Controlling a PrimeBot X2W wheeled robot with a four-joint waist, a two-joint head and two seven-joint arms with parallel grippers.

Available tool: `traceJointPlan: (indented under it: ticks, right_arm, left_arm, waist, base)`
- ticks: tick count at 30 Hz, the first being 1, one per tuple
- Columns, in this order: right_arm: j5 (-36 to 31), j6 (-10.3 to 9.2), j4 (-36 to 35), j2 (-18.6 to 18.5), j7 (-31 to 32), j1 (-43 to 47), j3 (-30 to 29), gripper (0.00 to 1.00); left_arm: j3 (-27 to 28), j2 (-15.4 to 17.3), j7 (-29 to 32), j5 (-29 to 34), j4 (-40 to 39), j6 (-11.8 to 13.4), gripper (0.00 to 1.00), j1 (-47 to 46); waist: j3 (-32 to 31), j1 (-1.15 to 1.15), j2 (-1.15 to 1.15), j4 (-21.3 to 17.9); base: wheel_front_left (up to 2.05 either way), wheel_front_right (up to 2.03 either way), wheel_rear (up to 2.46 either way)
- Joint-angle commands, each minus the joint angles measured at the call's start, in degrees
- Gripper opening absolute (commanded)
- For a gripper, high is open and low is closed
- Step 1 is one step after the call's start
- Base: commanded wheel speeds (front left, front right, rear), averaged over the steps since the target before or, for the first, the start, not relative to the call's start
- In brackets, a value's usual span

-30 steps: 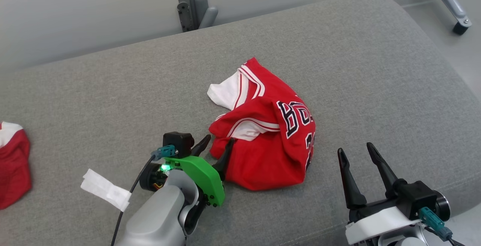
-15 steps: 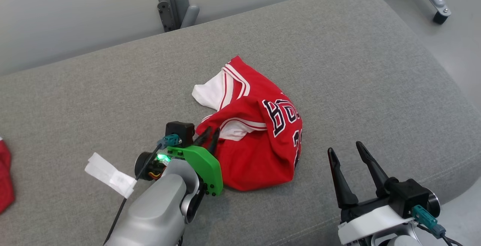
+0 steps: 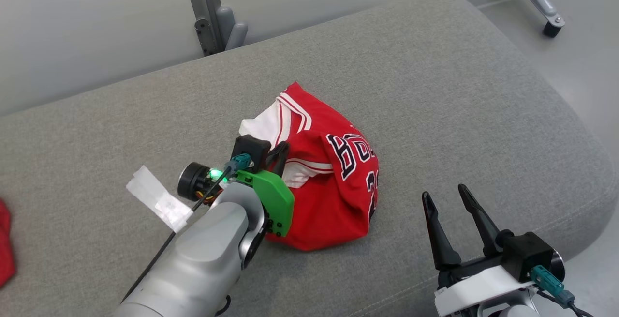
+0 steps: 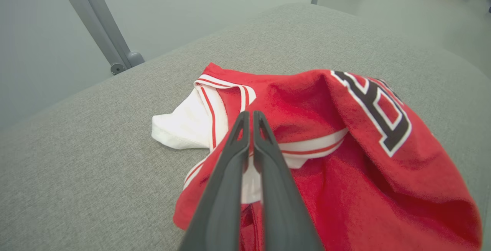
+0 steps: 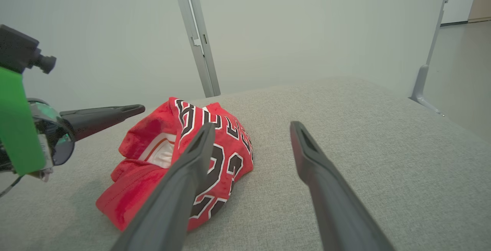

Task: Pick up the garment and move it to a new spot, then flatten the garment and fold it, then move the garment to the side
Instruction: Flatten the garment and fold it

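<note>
The garment [image 3: 333, 186] is a red jersey with white trim and black lettering, bunched in a heap on the grey cushion [image 3: 435, 89]. My left gripper [image 3: 279, 148] is at the heap's left side. Its fingers are pressed together over the white-trimmed edge [image 4: 307, 145], and nothing is caught between them. The left wrist view has the garment [image 4: 345, 166] under and around the closed left gripper [image 4: 251, 115]. My right gripper [image 3: 444, 192] stands open near the cushion's front edge, right of the garment [image 5: 226, 155] and apart from it, with nothing in the right gripper [image 5: 252, 125].
A strip of white paper [image 3: 159, 198] is stuck to the cable of my left arm. Another red cloth [image 3: 5, 244] shows at the far left edge. A grey metal post [image 3: 203, 12] stands behind the cushion, and a wheeled frame leg [image 3: 546, 22] is at the back right. The cushion drops off at right.
My left gripper has gone from open around the garment's left edge to shut, and has moved a little farther over the heap. The head camera has shifted. The right gripper stays open.
</note>
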Motion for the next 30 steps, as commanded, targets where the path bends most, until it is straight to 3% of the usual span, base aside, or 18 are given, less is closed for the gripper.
traceJointPlan:
  ticks: [1,2,9,16,17,18,19,30]
  right_arm:
    - [0.3,0.0,-0.2,-0.1,-0.3,0.3,0.1,1.0]
    - [0.5,0.0,-0.2,-0.1,-0.3,0.6,0.0,1.0]
    - [0.6,0.0,0.0,-0.1,-0.3,1.2,-1.6,1.0]
    - [1.0,0.0,-0.2,-0.1,-0.3,-1.2,-0.4,1.0]
    - [1.1,0.0,-0.2,-0.1,-0.3,-1.2,-0.3,1.0]
    - [1.1,0.0,-0.2,-0.1,-0.3,-1.2,-0.3,1.0]
    - [1.2,0.0,-0.1,-0.1,-0.3,-1.2,-0.4,1.0]
    - [1.6,0.0,1.1,-0.1,-0.3,1.5,-0.6,1.0]
  left_arm:
    - [-0.3,0.4,0.4,0.1,1.2,0.6,0.41,-0.3]
    - [-0.4,0.4,1.0,-0.3,2.1,0.7,1.0,0.1]
    - [0.8,0.4,2.3,-3.1,7.1,2.0,1.0,2.1]
    - [1.3,0.3,3.4,-5.6,8.9,1.3,1.0,1.2]
    - [0.7,0.3,3.1,-5.0,8.8,1.1,0.47,0.8]
    - [0.4,0.3,2.5,-4.8,8.5,0.9,0.17,0.5]
    - [0.2,0.3,2.2,-4.9,8.3,0.5,0.0,0.4]
    - [-1.5,0.3,-0.3,-5.7,-1.9,-2.1,0.0,-4.8]
  waist:
    - [-0.1,0.0,0.0,-0.4]
    - [-0.1,0.0,0.0,-0.5]
    - [0.7,0.0,0.0,-0.4]
    - [2.7,0.0,0.0,-1.1]
    - [2.8,0.0,0.0,-1.3]
    - [2.9,0.0,0.0,-1.4]
    - [2.9,0.0,0.0,-1.5]
    - [-2.9,0.0,0.0,-3.7]
  base:
    - [0.0,0.0,0.0]
    - [0.0,0.0,0.0]
    - [0.0,0.0,0.0]
    - [0.0,0.0,0.0]
    - [0.0,0.0,0.0]
    - [0.0,0.0,0.0]
    - [0.0,0.0,0.0]
    - [0.0,0.0,0.0]
